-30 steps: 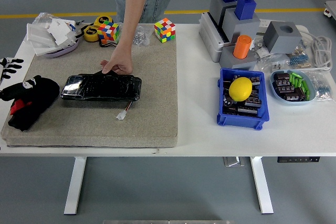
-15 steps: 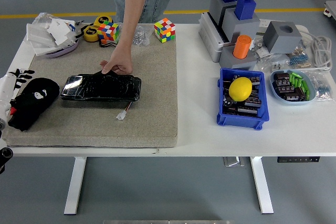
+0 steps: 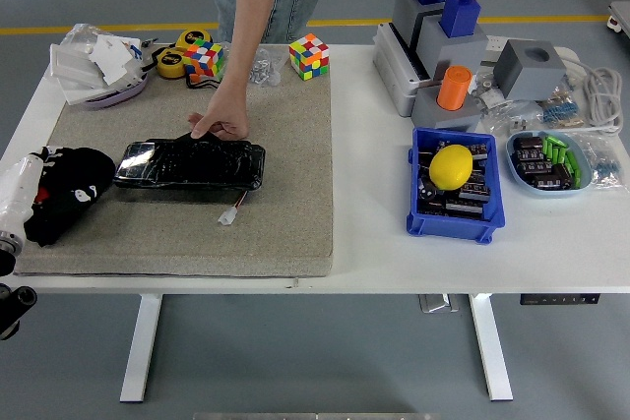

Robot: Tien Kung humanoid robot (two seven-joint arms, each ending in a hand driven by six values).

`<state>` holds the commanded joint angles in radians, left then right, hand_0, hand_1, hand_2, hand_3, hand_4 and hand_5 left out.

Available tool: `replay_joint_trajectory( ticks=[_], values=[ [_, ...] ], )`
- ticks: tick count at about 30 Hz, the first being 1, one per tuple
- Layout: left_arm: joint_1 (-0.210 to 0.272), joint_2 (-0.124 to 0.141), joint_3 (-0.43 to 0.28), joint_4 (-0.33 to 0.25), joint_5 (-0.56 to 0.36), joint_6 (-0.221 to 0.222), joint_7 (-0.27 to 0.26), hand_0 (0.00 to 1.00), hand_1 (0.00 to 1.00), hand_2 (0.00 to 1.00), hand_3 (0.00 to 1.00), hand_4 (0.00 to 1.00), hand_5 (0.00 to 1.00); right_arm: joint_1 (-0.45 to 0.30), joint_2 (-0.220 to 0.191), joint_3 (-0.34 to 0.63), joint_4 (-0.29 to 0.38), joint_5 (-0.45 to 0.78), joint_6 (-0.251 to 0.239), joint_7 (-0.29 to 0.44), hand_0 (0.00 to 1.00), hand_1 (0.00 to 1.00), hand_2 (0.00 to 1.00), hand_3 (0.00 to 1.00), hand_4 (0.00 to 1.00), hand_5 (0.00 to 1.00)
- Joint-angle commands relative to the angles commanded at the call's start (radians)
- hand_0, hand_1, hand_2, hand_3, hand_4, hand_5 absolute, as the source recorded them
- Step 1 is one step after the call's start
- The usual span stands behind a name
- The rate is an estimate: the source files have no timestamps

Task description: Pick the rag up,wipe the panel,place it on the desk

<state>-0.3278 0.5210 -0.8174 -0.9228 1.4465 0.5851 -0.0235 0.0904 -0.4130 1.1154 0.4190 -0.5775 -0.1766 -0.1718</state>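
Now, rag: we see the black rag (image 3: 67,192) bunched at the left edge of the beige mat (image 3: 285,204), just left of the panel.
Left hand: our left hand (image 3: 44,179) is on the rag; we cannot tell whether its fingers are closed, since black cloth hides them.
Right hand: we do not see it.
Panel: the black glossy panel (image 3: 190,164) lies flat on the mat, a small white connector (image 3: 229,215) on a wire just beside its near right corner.
Person's hand: a person's hand (image 3: 221,121) rests on the panel's far edge, pinning it.
Far edge of bench: we note two puzzle cubes (image 3: 308,55), tape rolls (image 3: 175,61) and a tray of white plastic (image 3: 96,64).
Right of bench: well apart from the mat stand a blue bin (image 3: 451,213) holding a yellow lemon (image 3: 452,166), grey blocks (image 3: 433,56) and an orange cylinder (image 3: 454,88).
Bench: white (image 3: 364,243).
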Motion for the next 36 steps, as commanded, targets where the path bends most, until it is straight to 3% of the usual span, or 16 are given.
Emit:
replay_joint_trajectory(
  ticks=[7, 8, 13, 14, 25, 26, 36],
  values=[
    [0.000, -0.004, 0.014, 0.014, -0.001, 0.009, 0.004, 0.581, 0.693, 0.721, 0.762, 0.939, 0.466, -0.004, -0.002, -0.001, 0.005, -0.005, -0.003, 0.001, 0.744, 0.651, 0.696, 0.610, 0.976, 0.590],
    [0.001, -0.005, 0.015, 0.016, 0.000, 0.011, 0.006, 0.561, 0.680, 0.711, 0.739, 0.929, 0.404, -0.005, -0.002, 0.000, 0.005, -0.005, -0.003, 0.001, 0.744, 0.651, 0.696, 0.610, 0.977, 0.591],
    [0.004, -0.007, 0.014, 0.025, 0.005, 0.036, 0.005, 0.561, 0.680, 0.711, 0.739, 0.929, 0.404, -0.006, -0.002, -0.001, 0.009, -0.008, -0.005, 0.004, 0.744, 0.651, 0.696, 0.610, 0.977, 0.591],
    [0.005, -0.007, 0.016, 0.026, 0.001, 0.039, 0.004, 0.472, 0.621, 0.616, 0.685, 0.881, 0.283, -0.006, -0.002, -0.001, 0.010, -0.008, -0.006, 0.005, 0.744, 0.650, 0.696, 0.611, 0.978, 0.589],
    [0.008, -0.012, 0.021, 0.040, 0.017, 0.060, 0.022, 0.427, 0.557, 0.580, 0.663, 0.869, 0.246, -0.007, -0.003, -0.002, 0.016, -0.012, -0.009, 0.011, 0.742, 0.650, 0.696, 0.611, 0.978, 0.590],
    [0.008, -0.013, 0.021, 0.041, 0.019, 0.060, 0.024, 0.364, 0.473, 0.539, 0.638, 0.845, 0.197, -0.007, -0.004, -0.002, 0.016, -0.013, -0.010, 0.011, 0.743, 0.650, 0.696, 0.611, 0.979, 0.590],
    [-0.002, -0.021, 0.025, 0.048, -0.007, 0.060, 0.004, 0.344, 0.453, 0.529, 0.626, 0.824, 0.193, -0.005, -0.005, -0.006, 0.016, -0.014, -0.008, 0.010, 0.742, 0.650, 0.696, 0.611, 0.980, 0.590]
  ],
)
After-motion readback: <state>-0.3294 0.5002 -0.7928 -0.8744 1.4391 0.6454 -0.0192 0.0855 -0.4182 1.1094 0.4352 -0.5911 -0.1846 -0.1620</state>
